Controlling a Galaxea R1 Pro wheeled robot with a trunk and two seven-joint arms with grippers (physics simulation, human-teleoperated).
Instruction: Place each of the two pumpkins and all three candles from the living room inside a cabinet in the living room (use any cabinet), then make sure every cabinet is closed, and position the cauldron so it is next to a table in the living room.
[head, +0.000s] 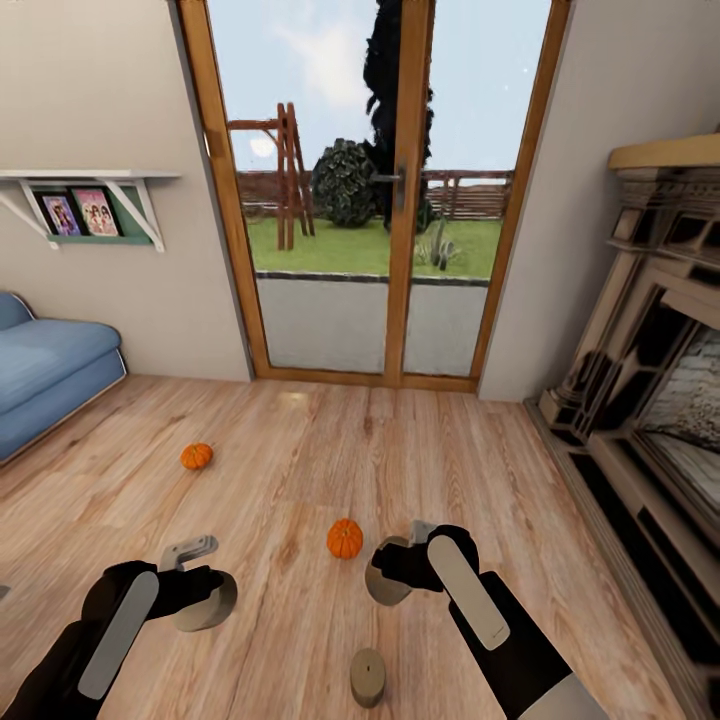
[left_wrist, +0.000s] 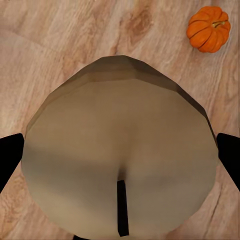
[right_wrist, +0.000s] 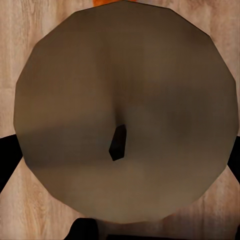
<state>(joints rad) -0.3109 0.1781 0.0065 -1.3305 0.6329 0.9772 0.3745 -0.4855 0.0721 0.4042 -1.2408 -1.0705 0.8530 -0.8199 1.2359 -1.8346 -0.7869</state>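
left gripper (head: 200, 585): fingers clamped on a candle (head: 208, 602), dark fingers (left_wrist: 10, 155) at both flanks of it in the left wrist view, held above the wood floor (head: 300, 470)
left candle: tan, flat top and dark wick facing the wrist camera (left_wrist: 120, 165)
right gripper (head: 400, 570): fingers clamped on a second candle (head: 385, 585), dark fingers (right_wrist: 7, 157) at either side of it in the right wrist view
right candle: round tan top with dark wick (right_wrist: 122, 110), held above the floor
third candle (head: 367, 677): upright on the floor, between the two arms, toward the near edge of the floor
near pumpkin (head: 345, 538): on the floor, just beside the right gripper's candle, on its left; orange sliver at the candle's rim in the right wrist view (right_wrist: 112, 2)
far pumpkin (head: 196, 456): on the floor, toward the blue sofa (head: 45, 365) at the left edge
glass door (head: 370, 190): wood-framed, at the far edge of the floor, shut
fireplace (head: 650, 390): along the right edge of the floor
wall shelf (head: 85, 195): on the left wall, framed pictures on it
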